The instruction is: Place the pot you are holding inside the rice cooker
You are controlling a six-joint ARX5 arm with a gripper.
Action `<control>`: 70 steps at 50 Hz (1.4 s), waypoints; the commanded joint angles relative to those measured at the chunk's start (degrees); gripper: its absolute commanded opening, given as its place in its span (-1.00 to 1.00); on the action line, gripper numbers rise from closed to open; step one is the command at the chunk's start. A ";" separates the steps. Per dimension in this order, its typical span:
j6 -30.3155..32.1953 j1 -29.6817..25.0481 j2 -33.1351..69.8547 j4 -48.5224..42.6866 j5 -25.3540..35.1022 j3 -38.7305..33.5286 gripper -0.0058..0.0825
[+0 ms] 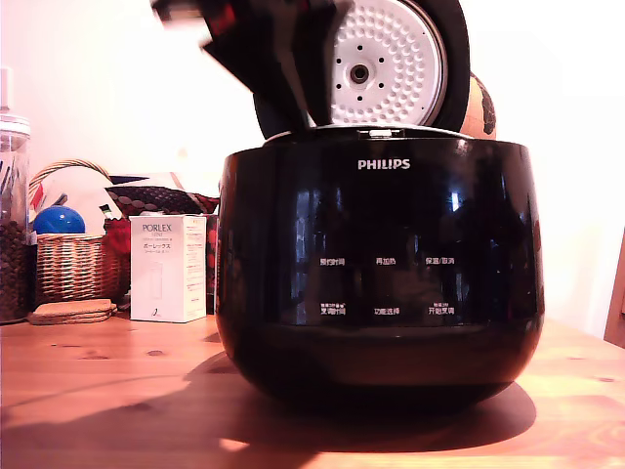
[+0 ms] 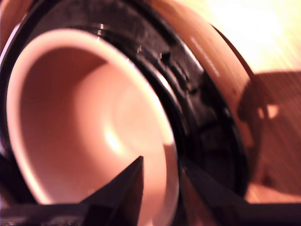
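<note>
**Seat the pot squarely before you let go**

Your tool (image 2: pixel 160 188) is closed on the rim of the pot (image 2: pixel 94 122): in the wrist view one dark finger sits inside the wall and the other outside it, with the rim pinched between. The pot appears to sit within the black ring of the rice cooker (image 1: pixel 379 264), though whether it is fully down cannot be told. The lid (image 1: pixel 386 61) stands open, its white dimpled plate facing forward.

For this step, keep the rim level with the cooker's opening and lower straight down; a tilted pot would likely catch on the inner ring. Release only once the flared rim rests evenly all round, then lift clear without dragging the wall.

From the exterior view the cooker's body hides the pot entirely, and the arm above it is a dark blur. The wrist view is soft and washed pink, so the pot's true colour and the gap around its rim are hard to read. The worktop (image 1: pixel 98 362) shows beside the cooker.
</note>
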 commanded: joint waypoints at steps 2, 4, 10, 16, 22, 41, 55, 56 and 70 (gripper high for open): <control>-2.34 -0.17 -1.09 -3.10 -0.48 1.49 -0.39; -4.81 -0.17 -1.29 -4.57 -0.50 1.92 -0.40; -13.07 -0.17 -2.25 -7.45 -1.16 2.38 -0.47; -21.66 -0.11 -3.43 -8.33 -3.15 2.40 -0.84; -29.29 0.98 -4.28 -7.96 -5.01 2.45 -0.91; -66.62 12.83 -5.66 0.83 -10.32 2.49 -0.91; -70.34 20.22 -9.40 14.10 -8.76 2.49 -0.91; -70.34 20.70 -9.62 14.58 -8.76 2.49 -0.91; -70.27 24.90 -11.37 18.73 -7.67 2.49 -0.91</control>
